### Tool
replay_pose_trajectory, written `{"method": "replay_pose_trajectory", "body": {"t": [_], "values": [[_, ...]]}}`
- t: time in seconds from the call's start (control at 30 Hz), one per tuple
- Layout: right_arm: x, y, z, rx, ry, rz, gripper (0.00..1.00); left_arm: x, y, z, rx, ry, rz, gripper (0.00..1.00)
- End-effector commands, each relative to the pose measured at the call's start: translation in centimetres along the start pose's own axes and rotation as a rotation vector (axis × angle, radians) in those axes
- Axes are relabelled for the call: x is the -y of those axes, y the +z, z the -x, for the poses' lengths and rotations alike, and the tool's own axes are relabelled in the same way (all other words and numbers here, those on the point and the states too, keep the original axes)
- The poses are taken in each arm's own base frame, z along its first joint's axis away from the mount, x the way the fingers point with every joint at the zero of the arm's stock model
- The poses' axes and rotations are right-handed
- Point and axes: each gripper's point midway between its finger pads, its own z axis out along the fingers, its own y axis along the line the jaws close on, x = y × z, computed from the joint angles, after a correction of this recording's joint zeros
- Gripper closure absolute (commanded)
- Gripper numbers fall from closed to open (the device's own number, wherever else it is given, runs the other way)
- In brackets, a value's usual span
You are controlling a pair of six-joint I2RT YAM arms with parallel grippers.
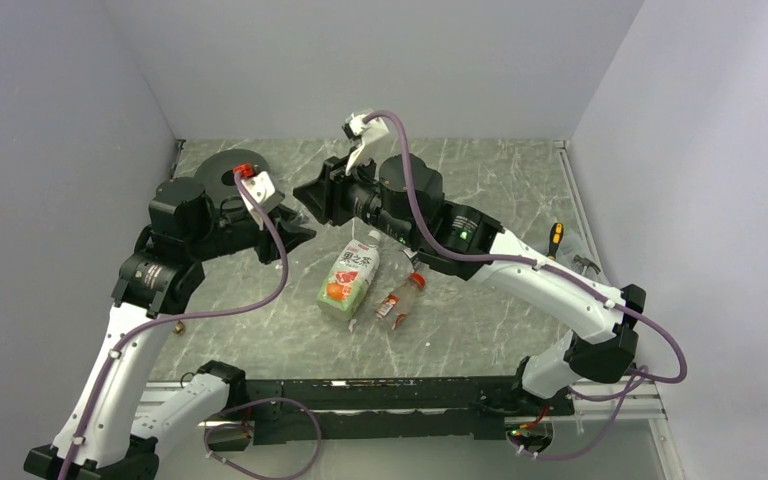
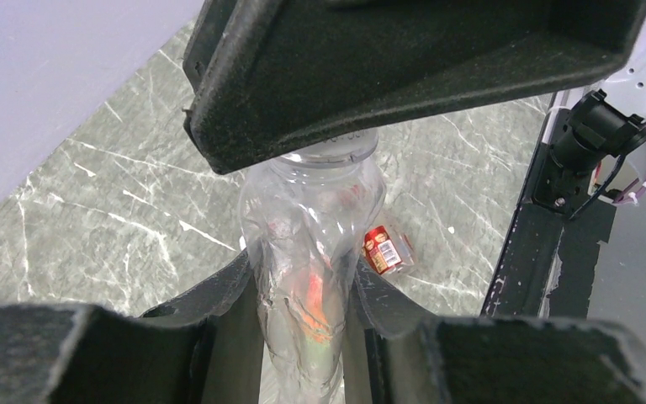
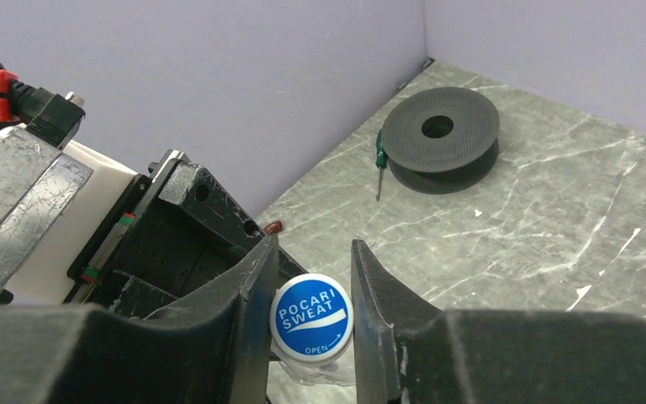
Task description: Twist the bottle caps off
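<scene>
Bottle caps, nearest first: on the marble-patterned table (image 1: 260, 340), just in front of the arm bases, the large green-white-orange labelled bottle (image 1: 348, 278) lies on its side. Its white cap (image 1: 373, 237) is on and points toward 1 o'clock, and the label hides whatever is inside. At its 3 o'clock side, near but apart, lies the small red-brown labelled bottle (image 1: 398, 300), its reddish cap (image 1: 417, 280) also toward 1 o'clock. Beyond them, toward 11 o'clock, the two grippers meet. The left gripper (image 2: 303, 282) is clamped on the body of the small clear bottle (image 2: 311, 219) — the crumpled wall is see-through, but I cannot tell what it contains. The right gripper (image 3: 311, 282) has its jaws drawn in narrowly on that bottle's blue cap (image 3: 311, 318), one finger against each side. Farthest back, at 11 o'clock, sits a black disc with a hole (image 3: 442, 139) — a green-handled screwdriver (image 3: 378, 160) lies just beside it.
</scene>
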Motion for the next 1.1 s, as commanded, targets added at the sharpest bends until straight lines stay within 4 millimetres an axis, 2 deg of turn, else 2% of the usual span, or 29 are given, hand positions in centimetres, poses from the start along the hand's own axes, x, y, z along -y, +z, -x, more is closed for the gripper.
{"method": "replay_pose_trajectory", "body": {"t": [0.0, 0.17, 0.3, 0.33, 0.4, 0.57, 0.73, 0.8, 0.87, 1.0, 1.03, 1.07], "values": [[-0.1, -1.0, 1.9, 0.058, -0.009, 0.007, 0.75, 0.1, -0.2, 1.4, 0.046, 0.039, -0.003, 1.00], [-1.1, -2.5, 4.3, 0.116, -0.102, 0.081, 0.87, 1.6, -0.3, 1.4, 0.045, 0.023, -0.082, 1.00], [-4.4, -5.6, 6.0, 0.186, -0.214, 0.325, 0.87, 4.2, -0.7, 1.7, 0.065, 0.009, -0.220, 1.00], [-5.5, -6.7, 6.0, 0.194, -0.243, 0.414, 0.87, 4.7, -0.8, 1.8, 0.070, 0.003, -0.252, 1.00], [-6.5, -8.1, 6.0, 0.203, -0.268, 0.522, 0.87, 6.0, -1.2, 2.0, 0.076, -0.015, -0.322, 1.00], [-6.3, -9.8, 5.7, 0.179, -0.236, 0.703, 0.89, 9.2, -2.4, 2.4, 0.069, -0.086, -0.526, 1.00], [-6.5, -10.1, 4.2, 0.137, -0.214, 0.800, 0.87, 10.0, -2.9, 2.7, 0.067, -0.110, -0.585, 1.00], [-6.2, -9.4, 4.0, 0.119, -0.204, 0.773, 0.78, 9.6, -2.7, 2.6, 0.064, -0.095, -0.550, 1.00], [-5.4, -8.4, 4.2, 0.103, -0.190, 0.705, 0.54, 8.8, -2.4, 2.3, 0.057, -0.076, -0.503, 1.00], [-2.3, -6.0, 4.4, 0.091, -0.145, 0.478, 0.17, 7.2, -1.7, 2.1, 0.054, -0.033, -0.391, 1.00], [-1.7, -5.8, 4.6, 0.099, -0.133, 0.438, 0.11, 6.6, -1.5, 2.0, 0.057, -0.019, -0.360, 1.00], [-1.4, -5.8, 4.8, 0.107, -0.124, 0.412, 0.10, 6.2, -1.4, 2.0, 0.060, -0.009, -0.334, 1.00]]}}
